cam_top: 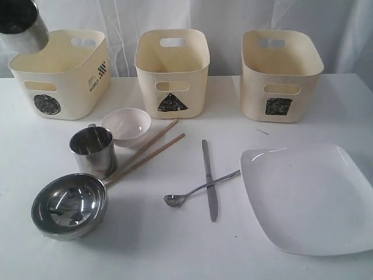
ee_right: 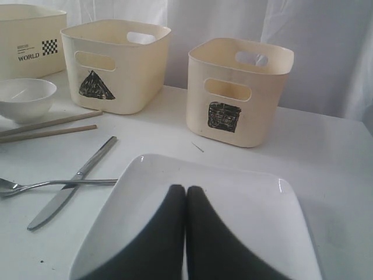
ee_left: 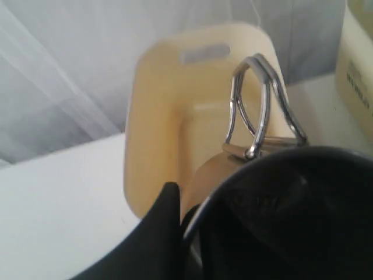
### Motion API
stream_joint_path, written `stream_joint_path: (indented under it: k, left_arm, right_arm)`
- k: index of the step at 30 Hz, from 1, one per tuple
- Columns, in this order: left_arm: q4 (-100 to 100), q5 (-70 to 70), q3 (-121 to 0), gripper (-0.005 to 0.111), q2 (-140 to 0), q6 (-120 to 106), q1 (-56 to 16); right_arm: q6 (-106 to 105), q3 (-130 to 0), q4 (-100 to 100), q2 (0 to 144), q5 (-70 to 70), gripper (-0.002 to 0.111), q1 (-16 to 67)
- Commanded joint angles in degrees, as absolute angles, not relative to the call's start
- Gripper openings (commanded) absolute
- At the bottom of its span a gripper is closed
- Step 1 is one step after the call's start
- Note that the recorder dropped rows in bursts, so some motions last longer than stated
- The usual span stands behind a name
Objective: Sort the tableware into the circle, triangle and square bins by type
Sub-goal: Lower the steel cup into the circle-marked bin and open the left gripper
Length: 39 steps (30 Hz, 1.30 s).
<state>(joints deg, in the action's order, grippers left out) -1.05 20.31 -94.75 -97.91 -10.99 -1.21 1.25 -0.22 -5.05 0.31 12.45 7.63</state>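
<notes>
My left gripper (ee_left: 195,219) is shut on the rim of a steel cup (cam_top: 23,23), which hangs above the back left corner of the circle bin (cam_top: 58,79). The cup's wire handle (ee_left: 256,111) shows over a cream tub (ee_left: 175,116). On the table lie a second steel cup (cam_top: 93,151), a small white bowl (cam_top: 127,125), a steel bowl (cam_top: 70,204), two chopsticks (cam_top: 148,151), a knife (cam_top: 210,181) crossed by a spoon (cam_top: 198,189), and the square plate (cam_top: 309,195). My right gripper (ee_right: 186,189) is shut and empty over the plate (ee_right: 233,198).
The triangle bin (cam_top: 172,73) and the square bin (cam_top: 280,73) stand in a row with the circle bin along the back of the white table. A white curtain hangs behind them. Neither arm shows in the exterior view.
</notes>
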Motion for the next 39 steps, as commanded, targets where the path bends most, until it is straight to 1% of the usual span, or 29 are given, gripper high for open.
stream_joint_path:
  k: [1,8,14,16,17,18,22,24,35,39]
  left_arm:
    - [-1.0,16.2,-104.3,0.001,-106.4,-8.7,-1.2]
    - [-1.0,11.5,-115.9,0.001,-122.2,-5.9,-0.7]
    - [-1.5,7.8,-119.4,0.001,-130.6,-5.8,0.6]
    - [-1.6,6.5,-119.4,0.004,-131.6,-5.8,0.6]
    - [-1.6,6.4,-119.4,0.008,-132.0,-5.8,0.6]
    - [-1.8,6.3,-119.4,0.012,-132.0,-5.7,0.6]
    - [-7.6,8.5,-119.4,0.036,-131.4,-5.7,0.6]
    - [-8.9,11.6,-119.4,0.042,-130.6,-5.7,0.6]
    - [-8.9,27.8,-119.2,0.042,-122.2,-10.4,0.6]
    - [-10.0,31.6,-114.8,0.042,-117.5,-12.6,0.4]
  right_arm:
    - [1.3,0.0,-5.3,0.0,12.6,0.0,7.3]
    - [1.3,0.0,-5.3,0.0,12.6,0.0,7.3]
    - [1.3,0.0,-5.3,0.0,12.6,0.0,7.3]
    - [1.3,0.0,-5.3,0.0,12.6,0.0,7.3]
    - [1.3,0.0,-5.3,0.0,12.6,0.0,7.3]
    - [1.3,0.0,-5.3,0.0,12.6,0.0,7.3]
    - [1.3,0.0,-5.3,0.0,12.6,0.0,7.3]
    - [1.3,0.0,-5.3,0.0,12.6,0.0,7.3]
    - [1.3,0.0,-5.3,0.0,12.6,0.0,7.3]
    - [1.3,0.0,-5.3,0.0,12.6,0.0,7.3]
